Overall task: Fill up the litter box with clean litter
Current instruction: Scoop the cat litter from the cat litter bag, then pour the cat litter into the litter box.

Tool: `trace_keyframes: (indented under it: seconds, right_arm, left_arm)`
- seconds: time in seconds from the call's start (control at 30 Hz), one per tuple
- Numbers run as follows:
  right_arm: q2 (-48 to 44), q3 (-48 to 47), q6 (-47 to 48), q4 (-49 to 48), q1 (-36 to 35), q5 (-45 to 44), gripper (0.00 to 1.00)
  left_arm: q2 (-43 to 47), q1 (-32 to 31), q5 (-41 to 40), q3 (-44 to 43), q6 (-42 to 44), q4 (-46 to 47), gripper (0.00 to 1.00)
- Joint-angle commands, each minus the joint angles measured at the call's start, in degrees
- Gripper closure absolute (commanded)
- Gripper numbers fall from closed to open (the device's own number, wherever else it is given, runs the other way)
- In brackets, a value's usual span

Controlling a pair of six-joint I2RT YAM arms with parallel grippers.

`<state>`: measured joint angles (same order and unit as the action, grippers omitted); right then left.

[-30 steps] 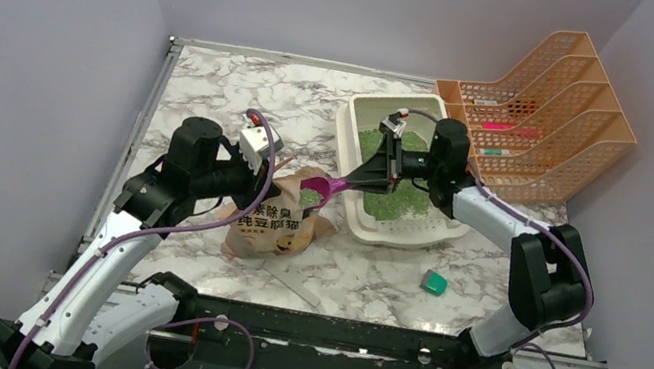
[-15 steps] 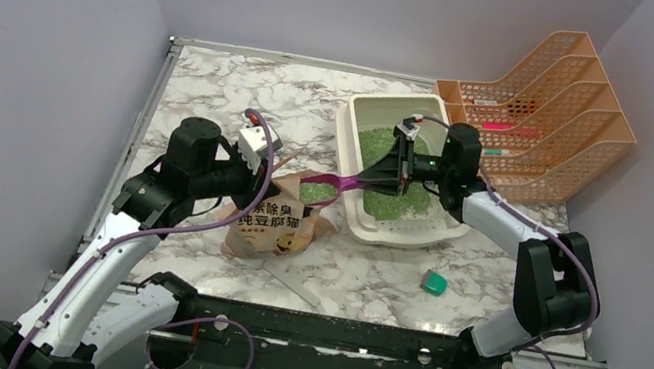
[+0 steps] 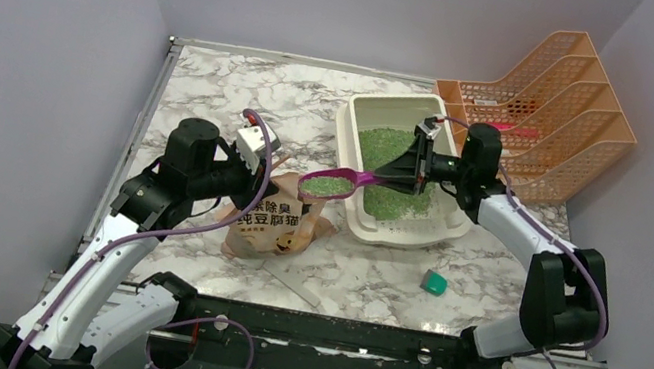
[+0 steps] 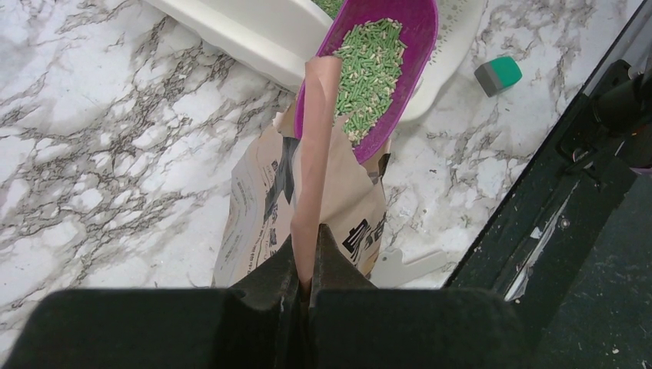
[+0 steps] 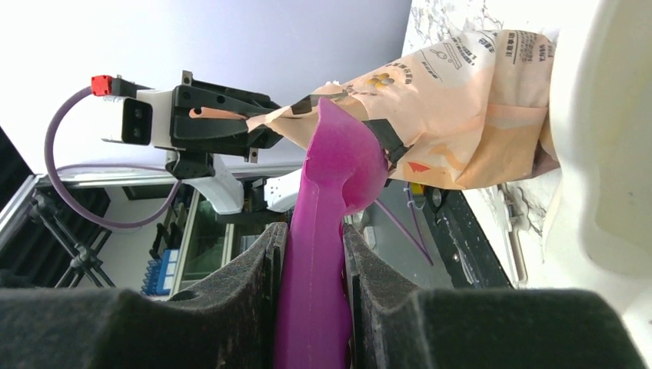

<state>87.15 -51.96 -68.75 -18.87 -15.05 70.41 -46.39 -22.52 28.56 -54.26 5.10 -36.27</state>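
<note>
One second on, drawn loaded scoop [image 5: 338, 161] from bag [image 4: 261, 192] with right gripper [image 5: 311, 277] clamped on handle, left gripper [image 4: 307, 269] pinching bag lip, carrying litter [image 4: 369, 69] toward part-filled box [image 3: 345, 142] alongside.

Left arm [image 3: 123, 235] reaches forward-right, elbow raised, wrist level. left gripper [image 4: 307, 265] pinched tight on bag edge [image 4: 315, 154]. Right arm [image 3: 519, 226] bent at elbow, forearm reaching left. right gripper [image 5: 314, 254] points left, 2 fingers clamped on scoop handle [image 5: 311, 307].
</note>
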Motion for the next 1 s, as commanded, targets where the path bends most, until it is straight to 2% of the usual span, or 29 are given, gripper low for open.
trace_keyframes:
  seconds: [0.0,0.57,0.8,0.97]
  right_arm:
    - [-2.46,-1.44,3.40,5.12,1.33,1.87,0.99]
    - [-7.66,-4.63,-1.86,1.22,10.45,3.82,0.99]
    - [-7.81,-5.34,-1.89,0.17,19.14,-1.08,0.99]
    - [-6.28,-5.49,-0.56,1.09,22.83,-3.81,0.99]
  left_arm:
    - [1.30,-0.06,0.65,-1.85,-1.30,4.95,1.00]
    - [-0.25,-0.06,-0.57,-2.05,-4.44,5.01,1.00]
    - [-0.81,-0.06,2.12,-3.06,-4.68,4.99,1.00]
    - [0.08,-0.06,2.45,-2.32,-4.84,4.71,1.00]
